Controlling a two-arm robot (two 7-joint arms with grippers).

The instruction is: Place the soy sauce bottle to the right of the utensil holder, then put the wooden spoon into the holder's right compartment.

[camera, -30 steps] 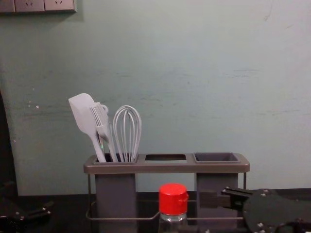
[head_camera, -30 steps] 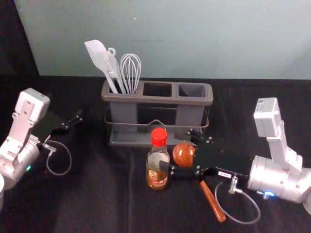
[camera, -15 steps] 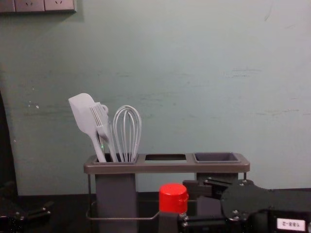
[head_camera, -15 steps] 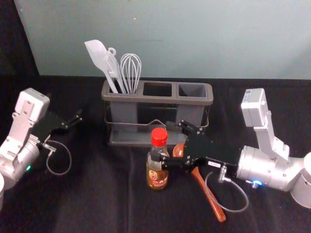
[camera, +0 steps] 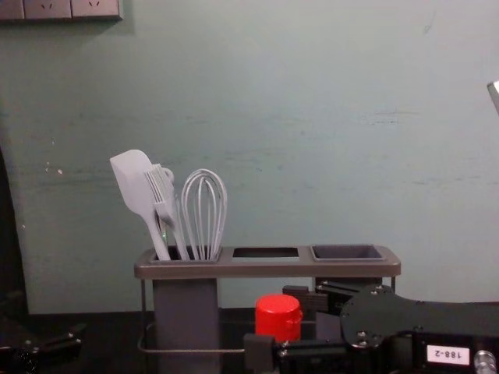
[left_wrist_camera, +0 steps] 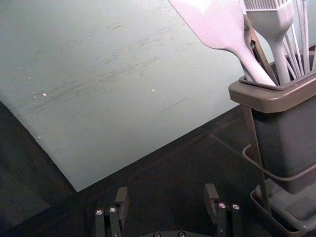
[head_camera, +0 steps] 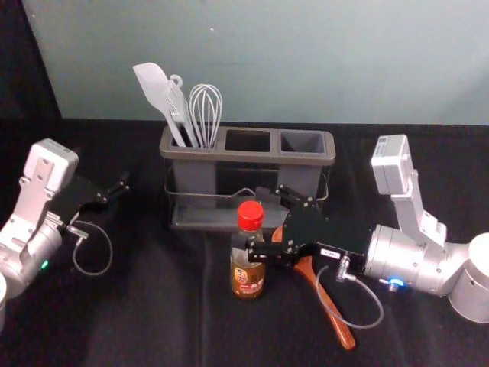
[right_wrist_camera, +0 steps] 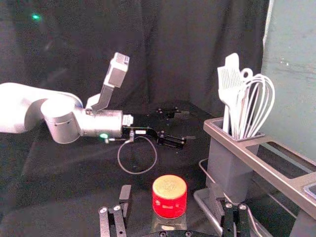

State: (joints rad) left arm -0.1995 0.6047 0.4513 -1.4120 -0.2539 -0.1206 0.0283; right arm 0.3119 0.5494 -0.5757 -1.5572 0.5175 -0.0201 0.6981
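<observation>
The soy sauce bottle (head_camera: 247, 277) stands upright in front of the utensil holder (head_camera: 195, 177), its red cap (camera: 278, 315) level with my right gripper (head_camera: 250, 219). In the right wrist view that gripper (right_wrist_camera: 173, 200) is open, a finger on either side of the cap (right_wrist_camera: 169, 196), with gaps between. The wooden spoon (head_camera: 334, 317) lies on the table, partly hidden under the right gripper, its handle pointing toward the front. My left gripper (head_camera: 122, 189) is parked at the left; the left wrist view shows this gripper (left_wrist_camera: 167, 197) open and holding nothing.
A white spatula (head_camera: 157, 88), a brush and a whisk (head_camera: 205, 115) stand in the holder's left compartment. The middle compartment (head_camera: 247, 141) and right compartment (head_camera: 302, 142) hold nothing visible. A wall rises behind the holder.
My right gripper has moved leftward over the spoon, its fingers coming around the bottle at cap and neck height. Bottle, spoon and left arm have stayed where they were.
</observation>
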